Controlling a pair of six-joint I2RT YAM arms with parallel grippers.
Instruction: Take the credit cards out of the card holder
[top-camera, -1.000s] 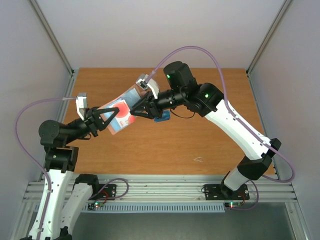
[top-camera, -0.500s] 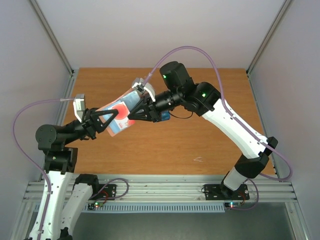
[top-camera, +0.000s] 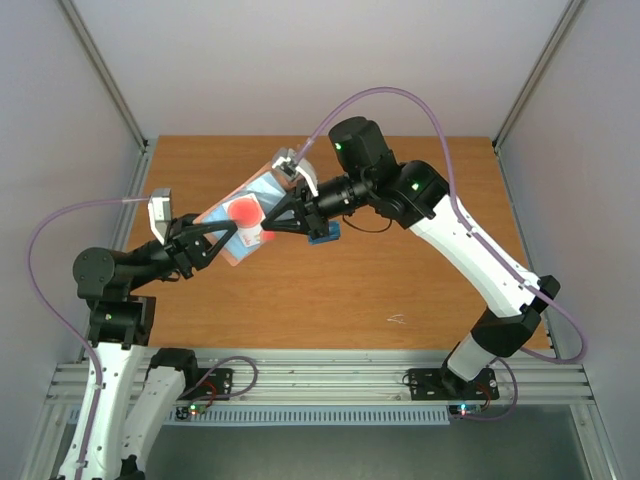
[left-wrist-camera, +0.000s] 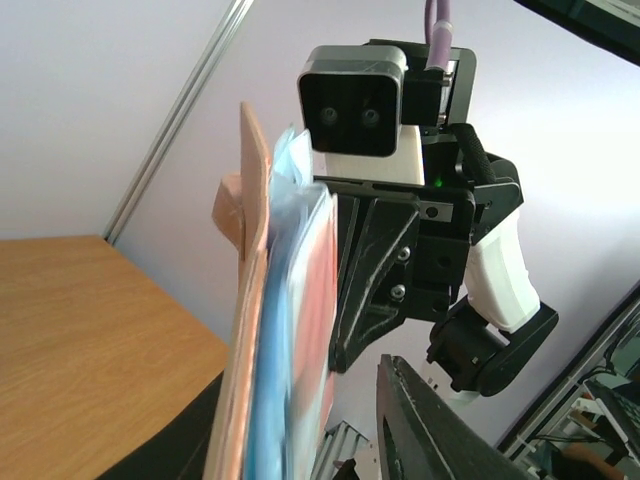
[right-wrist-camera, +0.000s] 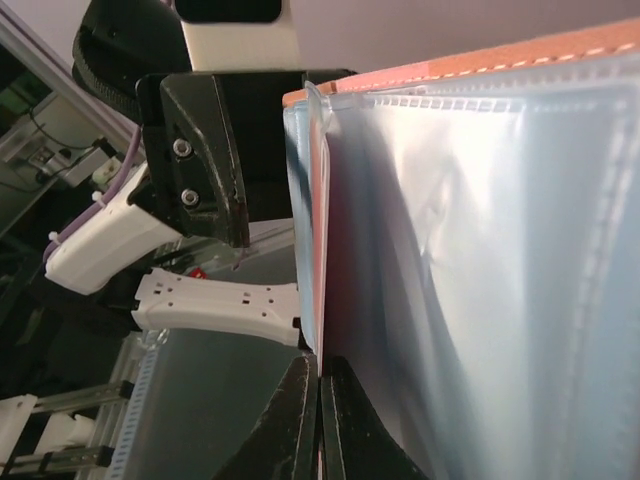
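Above the orange-brown wooden table (top-camera: 400, 290), left gripper (top-camera: 226, 238) is open around the taupe folding card holder (top-camera: 268, 188); right gripper (top-camera: 270, 226) pinches its white, red-marked card (top-camera: 244, 211).

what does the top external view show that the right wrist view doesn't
Only the top external view shows the table and a blue card lying on it. Only the right wrist view shows, up close, the holder's clear sleeves, its stitched edge, and the right gripper pinched shut on a thin edge there; card or sleeve, I cannot tell. Both show the card holder held up off the table between the two grippers, with the left gripper open around its other end.
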